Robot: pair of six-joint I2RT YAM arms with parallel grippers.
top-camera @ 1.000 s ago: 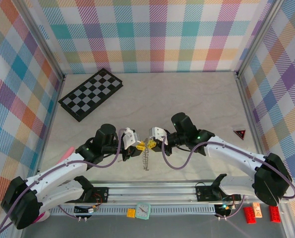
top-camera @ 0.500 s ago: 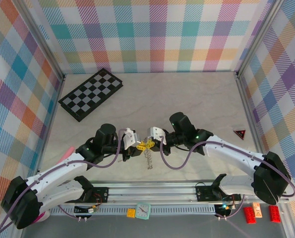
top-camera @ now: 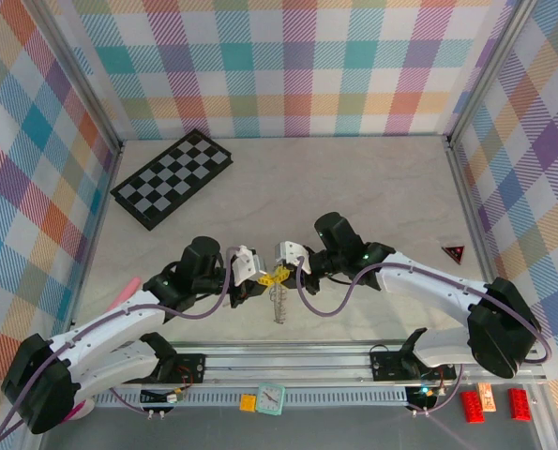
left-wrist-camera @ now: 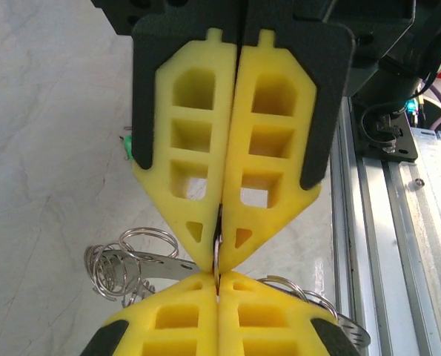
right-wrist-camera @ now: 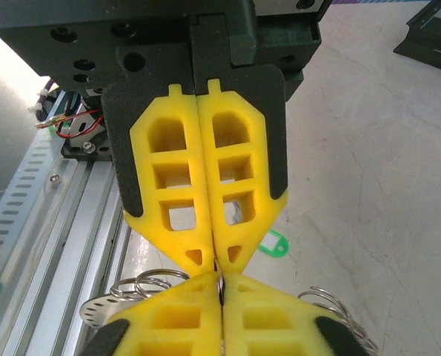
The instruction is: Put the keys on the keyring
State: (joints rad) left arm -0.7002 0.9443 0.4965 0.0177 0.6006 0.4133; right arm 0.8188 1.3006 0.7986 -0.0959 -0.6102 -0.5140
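Since the earlier frame, the right arm (top-camera: pixel 419 281) has swung its wrist slightly toward the left arm (top-camera: pixel 119 323), and the left tool has closed fully. The two tools now meet tip to tip above the tabletop (top-camera: pixel 372 187), a little beyond the aluminium rail (top-camera: pixel 288 361).

1. Surroundings. The chessboard (top-camera: pixel 173 176) lies at the far left and a red triangle (top-camera: pixel 454 251) lies at the right. Both are well apart from the work point and obstruct nothing.

2. Task item. The keyring (top-camera: pixel 277 305) extends from the meeting point toward the near edge, with its long axis running near to far. In the wrist views its wire loops (left-wrist-camera: pixel 124 259) spread to both sides behind the opposing fingers.

3. Left tool (top-camera: pixel 270 277). Its fingers are pressed together with a thin metal sliver in the seam at the tips, judged to be part of the keyring.

4. Right tool (top-camera: pixel 283 274). Its fingers are also together at the tips, on the same kind of sliver.

5. Keys. A mint-green key tag (right-wrist-camera: pixel 270 243) rests on the tabletop on the far side of the tips, the side opposite the ring's hanging length. The left wrist view shows a green tag (left-wrist-camera: pixel 127 148) partly hidden behind a finger. Whether it is the same key cannot be determined.

6. Judgement. The left arm is nearer the tag, so it must release the ring to fetch it. The opposing fingers crowd the approach.
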